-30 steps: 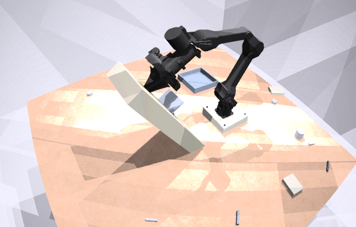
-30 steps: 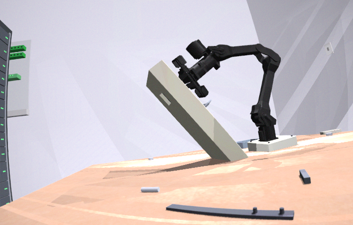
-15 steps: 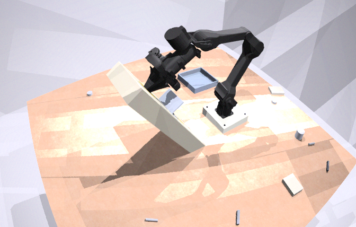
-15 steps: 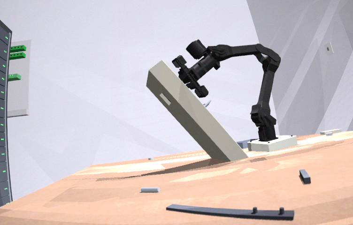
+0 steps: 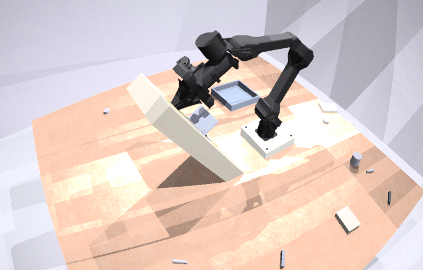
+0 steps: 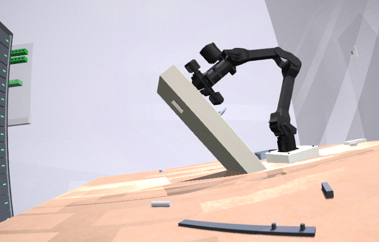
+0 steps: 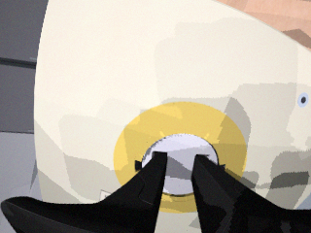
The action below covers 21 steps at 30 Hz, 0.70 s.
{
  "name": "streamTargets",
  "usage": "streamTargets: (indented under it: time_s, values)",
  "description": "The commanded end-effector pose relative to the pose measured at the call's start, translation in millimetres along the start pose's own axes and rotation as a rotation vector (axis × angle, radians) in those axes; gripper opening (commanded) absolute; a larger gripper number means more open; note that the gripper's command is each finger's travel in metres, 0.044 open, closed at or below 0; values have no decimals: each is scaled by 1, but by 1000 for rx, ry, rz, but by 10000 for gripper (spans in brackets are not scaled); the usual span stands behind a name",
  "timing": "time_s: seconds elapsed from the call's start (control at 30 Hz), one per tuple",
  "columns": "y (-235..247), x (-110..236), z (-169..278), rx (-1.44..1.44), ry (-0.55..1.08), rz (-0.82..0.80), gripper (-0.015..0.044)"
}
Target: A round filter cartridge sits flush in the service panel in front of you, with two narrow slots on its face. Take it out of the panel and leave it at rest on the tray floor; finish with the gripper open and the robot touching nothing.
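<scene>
With the jaws clamped on the filter cartridge (image 7: 179,170) web between its slots, pull straight out along the yellow collar (image 7: 136,139), square to the service panel (image 7: 111,58), without twisting.

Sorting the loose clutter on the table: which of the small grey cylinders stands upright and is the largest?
The grey cylinder near the table's right edge, beyond the arm's base; it is taller and thicker than the small pegs lying flat.

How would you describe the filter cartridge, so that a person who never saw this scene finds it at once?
Look for the big cream service panel that leans over the wooden table, facing the black arm. On its face is one yellow ring, and the small grey disc inside that ring is the cartridge. It alone has the hand shut on it, fingers in its face.
</scene>
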<state>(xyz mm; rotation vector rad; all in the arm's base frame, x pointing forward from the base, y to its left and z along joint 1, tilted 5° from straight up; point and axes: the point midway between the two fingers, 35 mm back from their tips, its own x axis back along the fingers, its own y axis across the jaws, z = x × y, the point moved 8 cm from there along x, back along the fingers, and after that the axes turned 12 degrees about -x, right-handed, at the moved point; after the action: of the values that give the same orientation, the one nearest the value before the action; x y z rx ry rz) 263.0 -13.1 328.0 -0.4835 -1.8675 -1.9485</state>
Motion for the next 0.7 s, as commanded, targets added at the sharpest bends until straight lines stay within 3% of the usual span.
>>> streamTargets:
  time_s: [0.0,0.3,0.67]
  values:
    - [1,10,-1,0,1,4,0]
    - [1,71,-1,3,9,11,0]
    - [-19,71,0,3,9,12,0]
